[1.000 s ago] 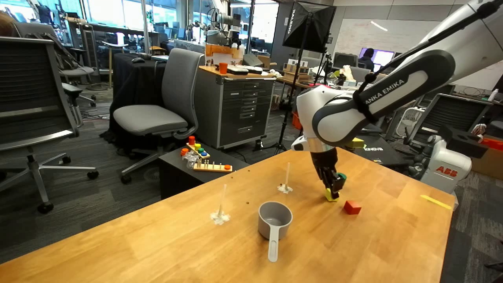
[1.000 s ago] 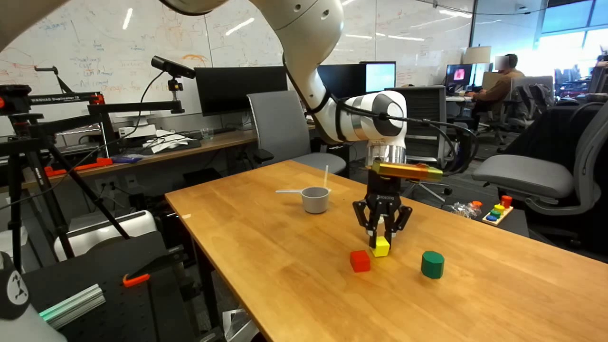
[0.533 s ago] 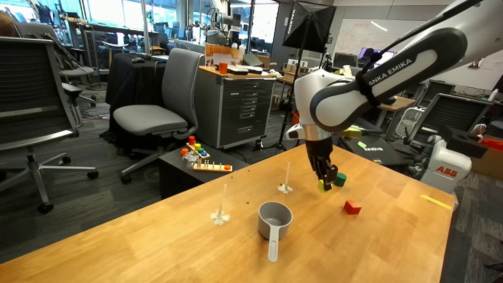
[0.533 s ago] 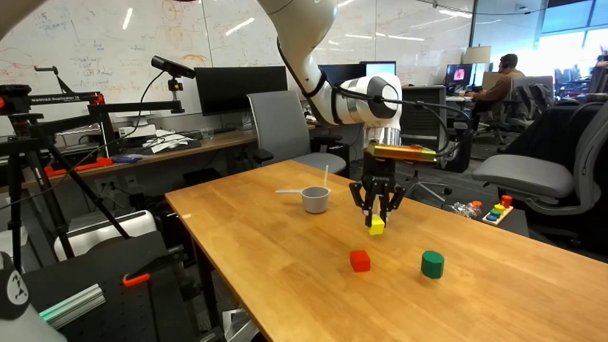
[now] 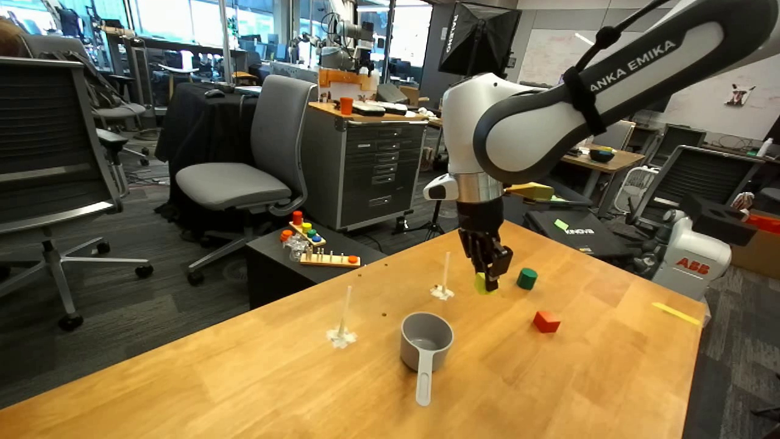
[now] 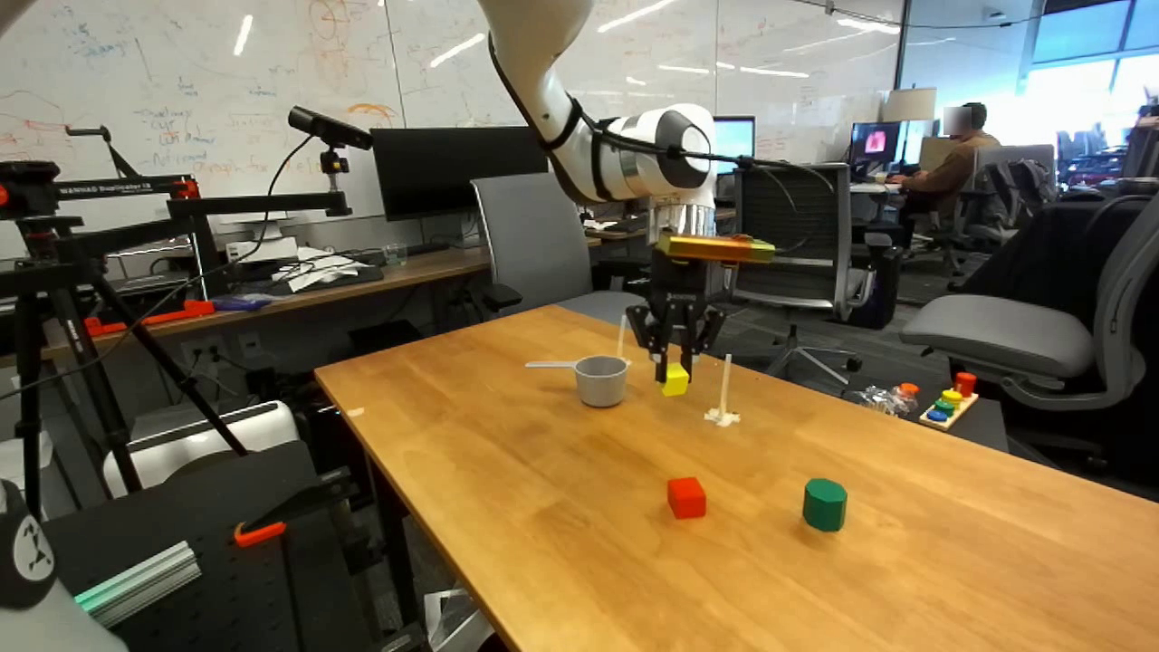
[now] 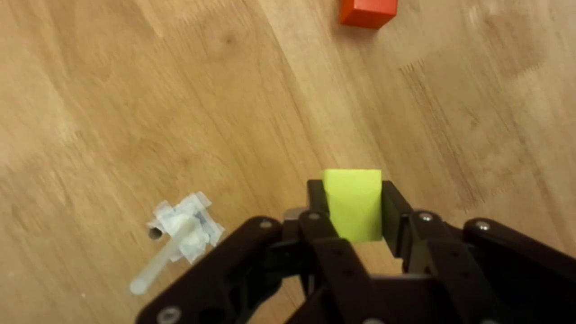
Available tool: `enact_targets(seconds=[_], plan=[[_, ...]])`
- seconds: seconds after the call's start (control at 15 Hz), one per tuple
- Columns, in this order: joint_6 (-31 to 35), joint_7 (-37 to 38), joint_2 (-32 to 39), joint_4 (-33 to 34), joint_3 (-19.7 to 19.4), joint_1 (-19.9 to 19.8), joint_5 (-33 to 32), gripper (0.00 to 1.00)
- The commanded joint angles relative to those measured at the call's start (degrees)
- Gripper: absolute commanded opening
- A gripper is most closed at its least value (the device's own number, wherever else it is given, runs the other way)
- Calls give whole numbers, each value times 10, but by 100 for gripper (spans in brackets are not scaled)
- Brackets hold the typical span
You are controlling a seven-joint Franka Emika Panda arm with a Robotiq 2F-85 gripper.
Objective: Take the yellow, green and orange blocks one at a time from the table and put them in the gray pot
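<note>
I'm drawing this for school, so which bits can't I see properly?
In the wrist view, the top edge cuts off part of the red-orange block.
In an exterior view, the tool partly hides the yellow block.
In an exterior view, the near wall of the gray pot hides its floor.
In an exterior view, the whiteboard writing is too faint to read.

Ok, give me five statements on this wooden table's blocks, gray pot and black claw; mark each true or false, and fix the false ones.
1. The black two-fingered claw grips the small yellow cube. True.
2. The green faceted block and small red-orange cube rest on the wooden table. True.
3. The yellow cube touches the table. False: it is held above it.
4. The cylindrical gray long-handled pot stands upright. True.
5. The green block is inside the pot. False: it stands on the table, apart from the pot.
</note>
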Motion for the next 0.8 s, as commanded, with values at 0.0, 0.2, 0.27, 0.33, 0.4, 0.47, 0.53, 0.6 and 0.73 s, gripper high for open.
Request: enact_targets(seconds=[0.0, 0.2, 0.27, 0.33, 0.4, 0.47, 0.53, 0.6, 0.73], plan=[[8, 2, -43, -51, 11, 16, 3, 8], [12, 5, -56, -71, 18, 31, -1, 8], [13, 5, -59, -75, 20, 35, -1, 8], [14, 6, -62, -80, 22, 40, -1, 8], [17, 7, -65, -84, 24, 45, -2, 8], [18, 7, -67, -84, 25, 48, -2, 8], [18, 8, -67, -84, 26, 51, -1, 8], [20, 10, -68, -83, 26, 54, -2, 8], [23, 14, -66, -79, 26, 61, -4, 8]])
